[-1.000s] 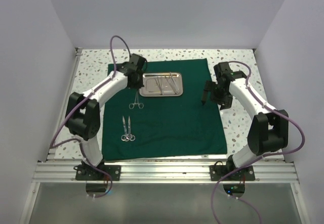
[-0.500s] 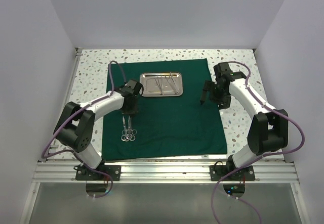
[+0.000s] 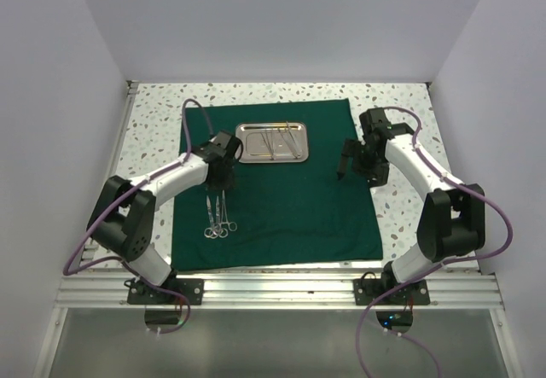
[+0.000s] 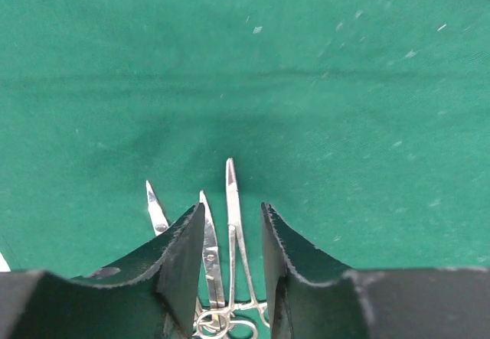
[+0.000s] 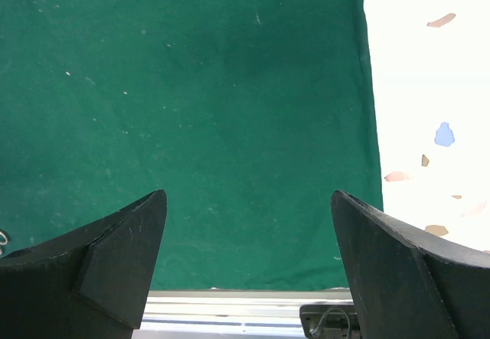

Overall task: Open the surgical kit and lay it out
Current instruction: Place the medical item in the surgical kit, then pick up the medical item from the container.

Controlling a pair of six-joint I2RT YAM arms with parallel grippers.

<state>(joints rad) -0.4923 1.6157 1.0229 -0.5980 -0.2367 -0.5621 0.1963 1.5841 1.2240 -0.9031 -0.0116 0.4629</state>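
Observation:
The dark green cloth wrap (image 3: 290, 207) lies spread flat on the table. The small steel tray (image 3: 247, 152) sits on its far part with several slim instruments in it. Two scissors (image 3: 210, 218) and a pair of forceps (image 3: 228, 216) lie side by side on the cloth's left. My left gripper (image 3: 219, 189) hovers just above their tips, narrowly open. In the left wrist view the forceps (image 4: 233, 193) lie between its fingers (image 4: 184, 247) without touching them, and the scissors (image 4: 208, 239) are partly under the left finger. My right gripper (image 3: 341, 173) is wide open and empty over the cloth's right part (image 5: 230, 86).
The speckled tabletop (image 3: 401, 199) shows around the cloth, with white walls on three sides. The metal rail (image 3: 273, 286) with the arm bases runs along the near edge. The cloth's near right corner and the rail show in the right wrist view (image 5: 360, 201).
My left arm came from the tray toward the near side. The forceps now lie beside the two scissors. The right arm has hardly moved.

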